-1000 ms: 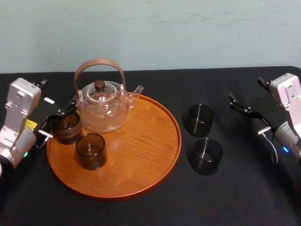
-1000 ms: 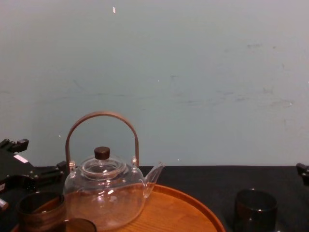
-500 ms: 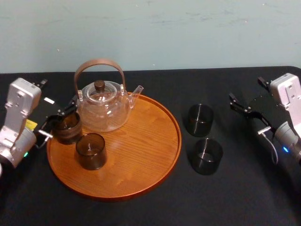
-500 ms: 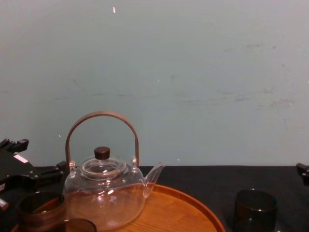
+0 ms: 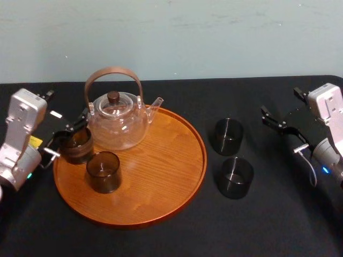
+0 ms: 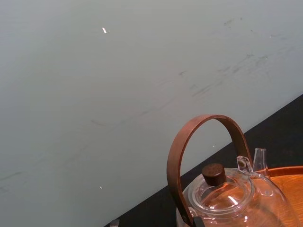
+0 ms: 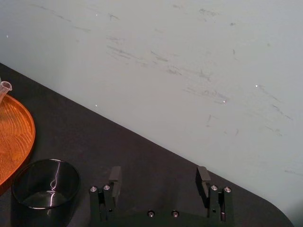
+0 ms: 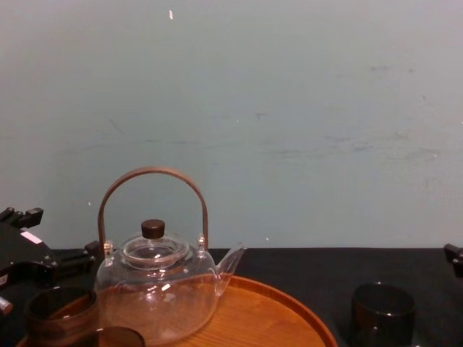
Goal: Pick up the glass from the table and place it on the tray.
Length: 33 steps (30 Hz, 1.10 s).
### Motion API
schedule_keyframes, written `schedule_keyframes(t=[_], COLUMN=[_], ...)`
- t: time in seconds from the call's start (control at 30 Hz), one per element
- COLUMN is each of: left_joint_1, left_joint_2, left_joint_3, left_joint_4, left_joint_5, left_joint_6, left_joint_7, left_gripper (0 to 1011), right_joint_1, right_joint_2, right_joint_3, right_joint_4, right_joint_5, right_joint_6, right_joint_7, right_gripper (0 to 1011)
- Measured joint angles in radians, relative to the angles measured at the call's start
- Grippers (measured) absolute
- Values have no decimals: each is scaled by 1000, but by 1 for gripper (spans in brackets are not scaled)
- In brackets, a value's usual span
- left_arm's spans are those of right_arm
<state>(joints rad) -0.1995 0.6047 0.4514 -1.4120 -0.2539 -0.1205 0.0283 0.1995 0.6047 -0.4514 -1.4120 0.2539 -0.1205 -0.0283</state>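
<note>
The round orange-brown tray (image 5: 161, 176) lies on the black table (image 5: 273, 225) and carries a clear glass teapot (image 5: 117, 122). Two dark glasses stand on the tray: one (image 5: 103, 171) near the front and one (image 5: 77, 145) at the left rim. My left gripper (image 5: 63, 140) is open close to that rim glass. Two more dark glasses (image 5: 229, 135) (image 5: 236, 176) stand on the cloth right of the tray. My right gripper (image 5: 280, 131) is open at the far right, a little way from them; in its wrist view the right gripper (image 7: 159, 178) has one glass (image 7: 45, 187) off to one side.
The teapot (image 8: 155, 289) has a tall brown hoop handle (image 8: 152, 173) and a spout pointing right. A pale green wall (image 5: 214, 32) runs behind the table. Bare black cloth lies in front of the tray and around the right-hand glasses.
</note>
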Motion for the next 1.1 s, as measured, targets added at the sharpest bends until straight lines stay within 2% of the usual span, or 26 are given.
schedule_keyframes(t=[0.27,0.5,0.73,1.1], left_joint_1=[0,0,0,0], left_joint_2=[0,0,0,0], left_joint_3=[0,0,0,0], left_joint_4=[0,0,0,0], left_joint_5=[0,0,0,0], left_joint_6=[0,0,0,0], left_joint_7=[0,0,0,0], left_gripper=[1001,1001,1001,1001], right_joint_1=[0,-18,-84,-175], right_joint_2=[0,-3,26,47], right_joint_3=[0,12,18,36], right_joint_4=[0,-22,-125,-246], right_joint_5=[0,10,-2,-8], right_joint_6=[0,5,19,21], right_joint_7=[0,39,67,94], right_gripper=[1002,1002,1002,1002])
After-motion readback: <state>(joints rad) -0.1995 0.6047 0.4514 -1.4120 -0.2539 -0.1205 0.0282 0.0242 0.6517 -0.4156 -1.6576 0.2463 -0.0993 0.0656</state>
